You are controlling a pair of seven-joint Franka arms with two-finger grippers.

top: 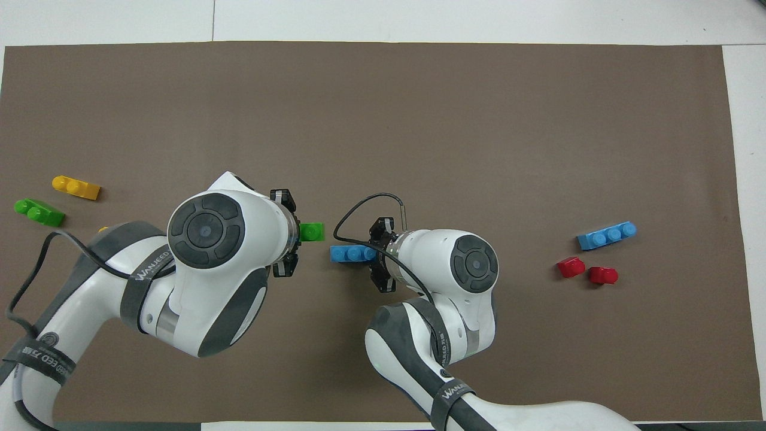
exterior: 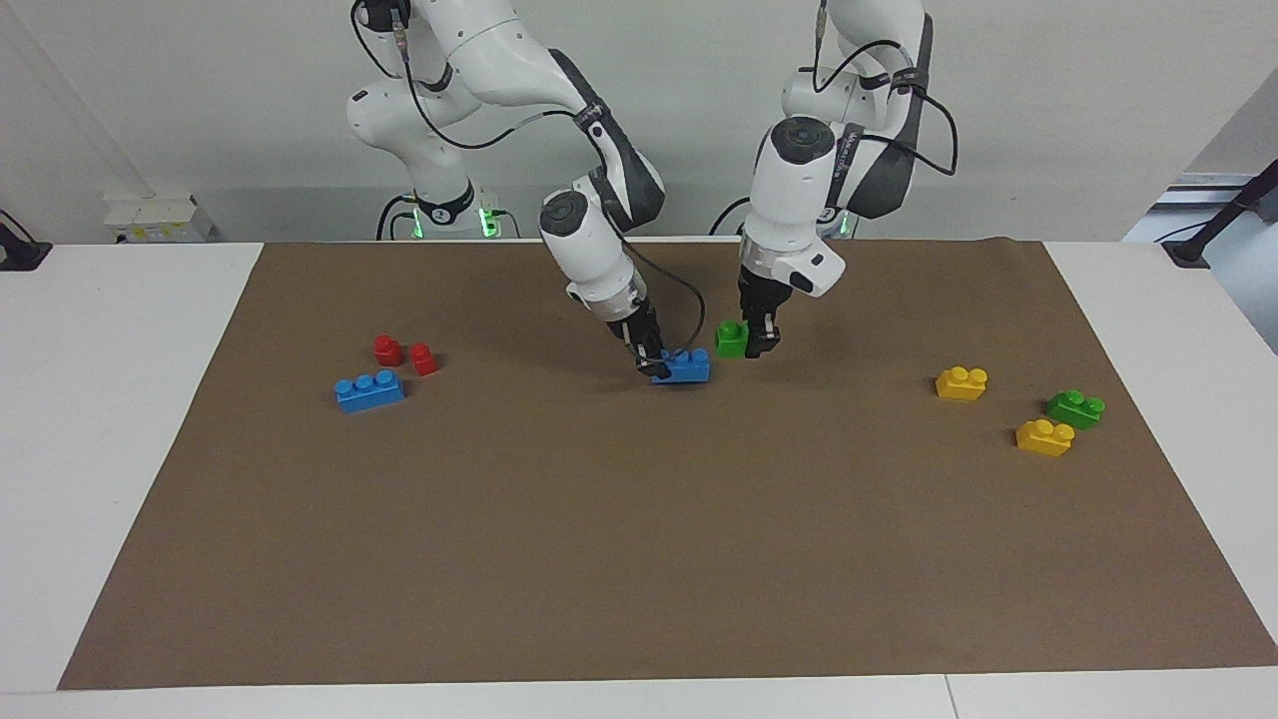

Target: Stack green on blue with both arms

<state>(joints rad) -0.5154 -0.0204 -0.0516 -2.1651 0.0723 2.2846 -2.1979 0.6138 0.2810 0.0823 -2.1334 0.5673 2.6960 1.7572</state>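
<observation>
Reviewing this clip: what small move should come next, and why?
Probably the left gripper should carry its green brick sideways over the blue brick held by the right gripper: green sits beside the blue, slightly higher, not yet above its studs.

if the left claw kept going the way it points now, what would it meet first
The left claw points steeply down while holding the green brick, so it would probably meet the brown mat first. The blue brick in the right claw sits just beside that line; depth is unclear.

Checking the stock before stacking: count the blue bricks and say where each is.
2. One blue brick is at mid-table, held at one end by the right hand. The other blue brick lies toward the right arm's end, beside the two red bricks.
</observation>
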